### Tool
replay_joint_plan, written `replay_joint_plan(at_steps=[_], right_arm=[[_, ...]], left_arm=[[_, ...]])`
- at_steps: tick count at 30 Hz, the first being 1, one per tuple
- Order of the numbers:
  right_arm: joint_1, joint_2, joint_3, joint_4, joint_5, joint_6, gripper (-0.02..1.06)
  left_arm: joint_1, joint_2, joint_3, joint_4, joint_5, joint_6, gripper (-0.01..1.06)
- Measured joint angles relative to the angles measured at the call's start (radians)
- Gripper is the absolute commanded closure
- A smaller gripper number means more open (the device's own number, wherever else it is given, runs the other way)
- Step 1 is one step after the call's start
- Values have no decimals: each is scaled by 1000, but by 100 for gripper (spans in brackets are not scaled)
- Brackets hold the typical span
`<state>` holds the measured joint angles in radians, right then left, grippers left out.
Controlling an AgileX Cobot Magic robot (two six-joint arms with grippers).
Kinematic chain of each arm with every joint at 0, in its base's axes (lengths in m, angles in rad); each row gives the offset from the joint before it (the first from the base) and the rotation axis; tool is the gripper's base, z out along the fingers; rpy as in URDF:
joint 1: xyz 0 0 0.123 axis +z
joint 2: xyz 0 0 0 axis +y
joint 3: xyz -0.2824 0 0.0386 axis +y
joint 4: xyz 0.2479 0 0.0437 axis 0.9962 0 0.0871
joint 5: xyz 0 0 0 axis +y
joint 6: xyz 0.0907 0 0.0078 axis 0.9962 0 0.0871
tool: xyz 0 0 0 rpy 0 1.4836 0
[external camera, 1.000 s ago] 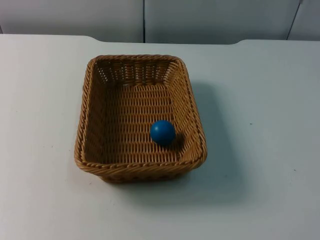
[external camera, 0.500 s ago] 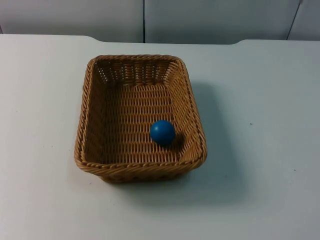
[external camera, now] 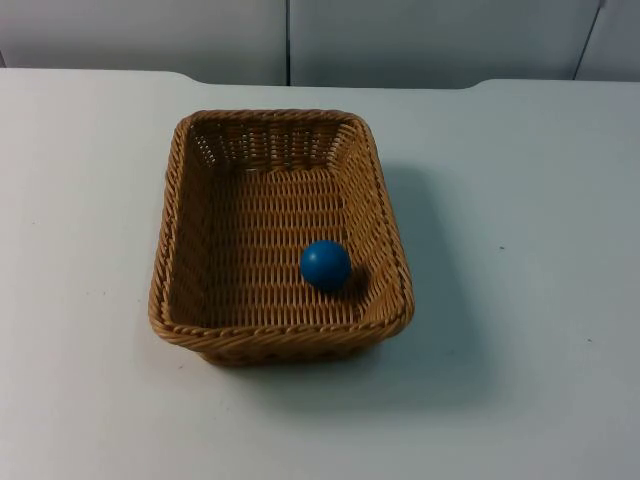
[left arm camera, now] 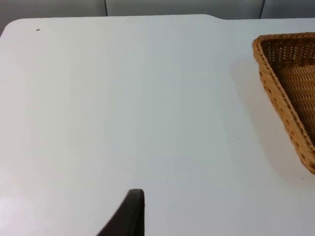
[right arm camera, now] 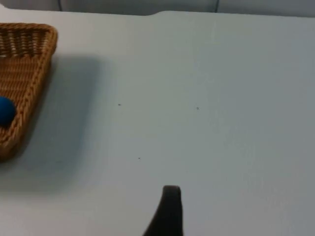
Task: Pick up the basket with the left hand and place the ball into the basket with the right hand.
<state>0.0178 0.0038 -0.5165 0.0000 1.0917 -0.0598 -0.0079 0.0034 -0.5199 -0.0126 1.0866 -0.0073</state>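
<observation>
Basket, a rectangular tan wicker tray with a braided rim, sits on the white bench, holding a blue ball by its right wall. Both pincers hang over bare bench well apart from it; their spread I cannot tell.
</observation>
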Motion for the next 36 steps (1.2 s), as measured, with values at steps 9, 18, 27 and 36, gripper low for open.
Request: replay_joint_plan(at_steps=[9, 18, 27, 36], right_arm=[[-41, 0, 0, 0, 0, 0, 30], [-41, 0, 0, 0, 0, 0, 30], [-41, 0, 0, 0, 0, 2, 30], [-41, 0, 0, 0, 0, 2, 30]], left_arm=[[11, 0, 0, 0, 0, 0, 0], [52, 0, 0, 0, 0, 0, 0], [52, 0, 0, 0, 0, 0, 0], [52, 0, 0, 0, 0, 0, 0]])
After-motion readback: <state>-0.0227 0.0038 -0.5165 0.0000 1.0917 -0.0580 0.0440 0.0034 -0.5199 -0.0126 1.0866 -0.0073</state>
